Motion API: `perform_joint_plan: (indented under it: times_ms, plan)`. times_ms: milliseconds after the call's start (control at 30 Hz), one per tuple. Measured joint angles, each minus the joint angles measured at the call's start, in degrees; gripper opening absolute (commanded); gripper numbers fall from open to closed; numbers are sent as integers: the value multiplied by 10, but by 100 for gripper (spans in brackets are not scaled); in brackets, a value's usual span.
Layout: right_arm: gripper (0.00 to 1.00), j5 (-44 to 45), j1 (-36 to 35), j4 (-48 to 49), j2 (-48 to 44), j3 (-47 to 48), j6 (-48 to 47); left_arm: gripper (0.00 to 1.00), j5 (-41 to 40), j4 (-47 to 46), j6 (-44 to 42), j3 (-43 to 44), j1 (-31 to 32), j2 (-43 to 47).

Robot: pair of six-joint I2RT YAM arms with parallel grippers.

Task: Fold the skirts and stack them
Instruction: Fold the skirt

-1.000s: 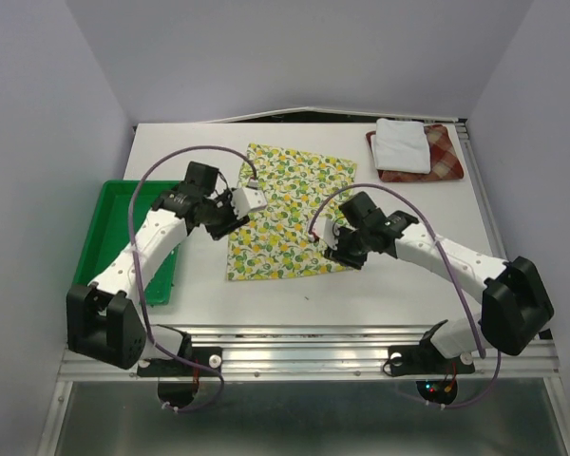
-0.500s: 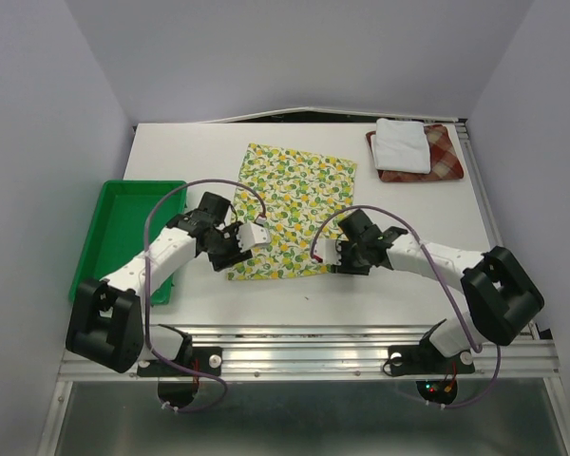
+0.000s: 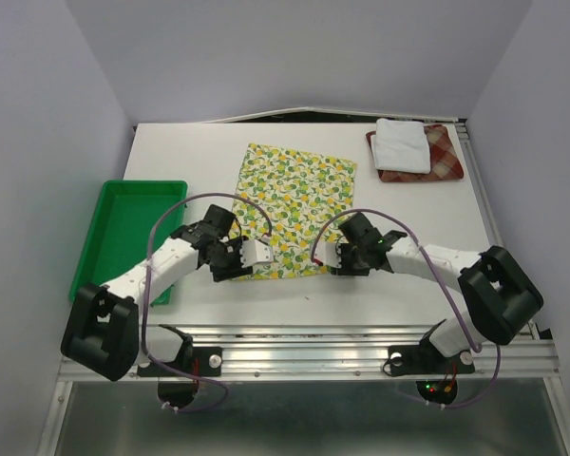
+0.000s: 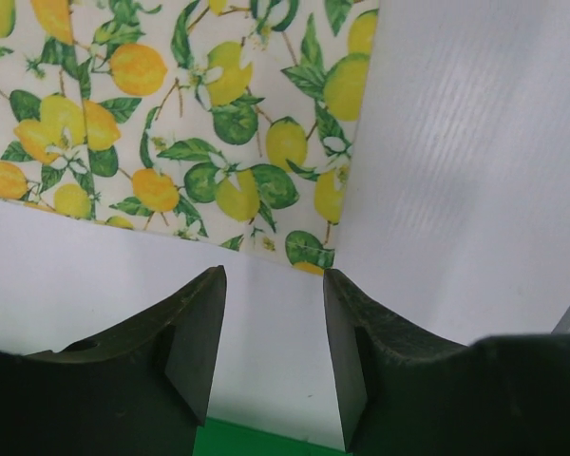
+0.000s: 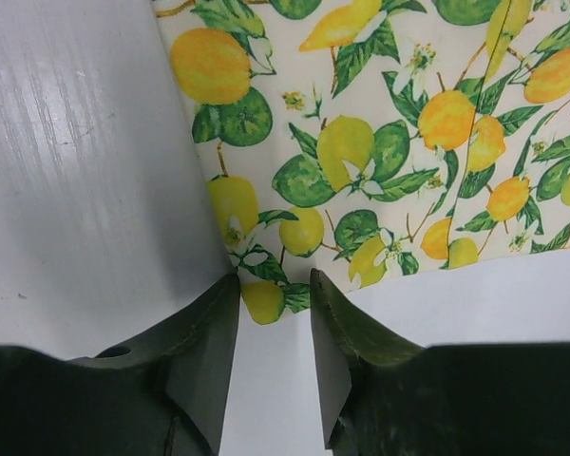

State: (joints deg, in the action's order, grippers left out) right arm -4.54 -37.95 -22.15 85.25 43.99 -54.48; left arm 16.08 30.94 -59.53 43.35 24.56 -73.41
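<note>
The fruit-print skirt lies spread flat mid-table. My left gripper is low at its near-left corner. In the left wrist view the gripper is open and the skirt's corner lies just beyond the fingertips, apart from them. My right gripper is low at the near-right corner. In the right wrist view the gripper is open, with the skirt's corner lying between the fingertips. The white skirt lies folded on the plaid skirt at the back right.
A green tray sits at the left edge, beside my left arm; a strip of it shows behind the left fingers. The table's near edge with its metal rail runs just in front of both grippers.
Both grippers have moved toward me along the fruit-print skirt's sides and come down at its two near corners. The skirts have not moved.
</note>
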Motion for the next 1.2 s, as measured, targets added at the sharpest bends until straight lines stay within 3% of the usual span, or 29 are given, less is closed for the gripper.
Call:
perform_joint_plan:
  times_ms: [200, 300, 333, 400, 500, 800, 833, 1200]
  plan:
    - [36, -4, 0, 12, -2, -7, -7, 56, 1, -12, 1, -38, 46, 8]
    - [24, -9, 0, 17, -3, -11, -12, 55, -2, -17, 2, -60, 61, 8]
    - [14, -10, 0, 19, -3, -13, -13, 53, -5, -22, 4, -66, 65, 8]
    - [5, -11, 0, 21, -3, -15, -15, 47, -12, -32, 7, -73, 70, 7]
    - [1, -12, 0, 26, -3, -17, -17, 40, -23, -56, 12, -80, 72, 0]
    - [1, -13, 0, 18, -7, -17, -15, 8, -52, -106, 22, -91, 73, -3]
    - [1, -13, 0, 14, -9, -17, -13, 0, -54, -109, 23, -91, 73, -3]
    - [1, -21, 0, -35, -36, -5, 7, 0, -55, -96, 32, -90, 73, 44]
